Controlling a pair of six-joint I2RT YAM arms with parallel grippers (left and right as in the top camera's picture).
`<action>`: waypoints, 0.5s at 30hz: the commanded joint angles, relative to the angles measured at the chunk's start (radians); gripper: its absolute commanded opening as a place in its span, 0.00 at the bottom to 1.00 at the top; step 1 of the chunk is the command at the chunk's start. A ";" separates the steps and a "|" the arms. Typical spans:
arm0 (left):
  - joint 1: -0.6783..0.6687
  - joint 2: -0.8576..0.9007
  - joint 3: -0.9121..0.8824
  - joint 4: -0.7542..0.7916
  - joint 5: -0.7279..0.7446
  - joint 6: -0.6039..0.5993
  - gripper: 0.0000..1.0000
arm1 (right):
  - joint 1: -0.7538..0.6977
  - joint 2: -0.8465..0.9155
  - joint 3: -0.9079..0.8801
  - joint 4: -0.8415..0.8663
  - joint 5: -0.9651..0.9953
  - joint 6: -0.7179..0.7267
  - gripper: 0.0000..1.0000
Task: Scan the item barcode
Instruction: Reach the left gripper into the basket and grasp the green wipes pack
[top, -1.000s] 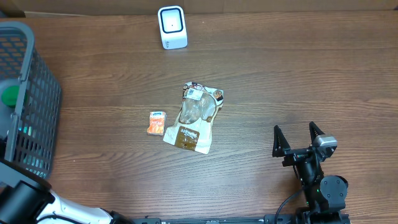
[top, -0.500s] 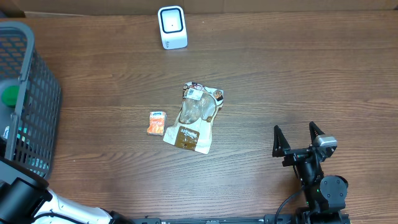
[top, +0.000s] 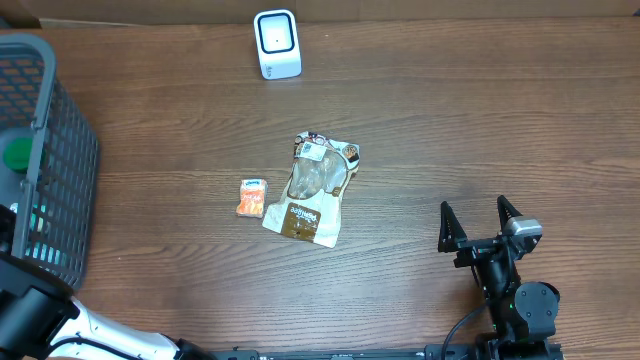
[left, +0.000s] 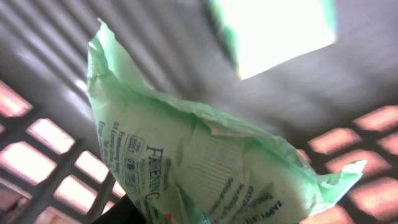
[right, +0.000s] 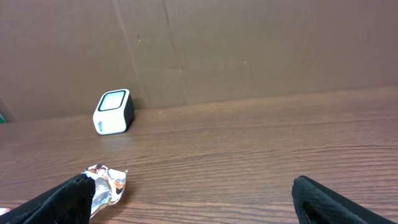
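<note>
The left arm (top: 35, 320) is reaching up from the lower left corner of the overhead view into the wire basket (top: 65, 150), presumably to fetch something to scan. In its wrist view a crumpled green packet (left: 205, 155) is filling the frame with the basket's mesh behind it, and the item is being lifted from the basket. The left fingers (left: 127, 213) are showing only as a dark sliver at the bottom edge, but they are gripping the packet.

The right fingers (top: 447, 222) are standing spread wide and holding nothing at the lower right, out of the way. The scanner (top: 277, 43) is standing at the top centre. A brown pouch (top: 312, 190) and a small orange packet (top: 252, 197) are lying mid-frame, leaving bare worktop (top: 480, 120) around the scanner. The basket's rim looks like the edge to clear.
</note>
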 joint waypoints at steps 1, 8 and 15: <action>-0.010 -0.012 0.165 -0.065 0.058 -0.026 0.05 | 0.005 -0.012 -0.011 0.003 0.010 0.002 1.00; -0.074 -0.059 0.441 -0.167 0.067 -0.042 0.05 | 0.005 -0.012 -0.011 0.003 0.010 0.002 1.00; -0.165 -0.185 0.679 -0.146 0.199 -0.074 0.06 | 0.005 -0.012 -0.011 0.003 0.010 0.002 1.00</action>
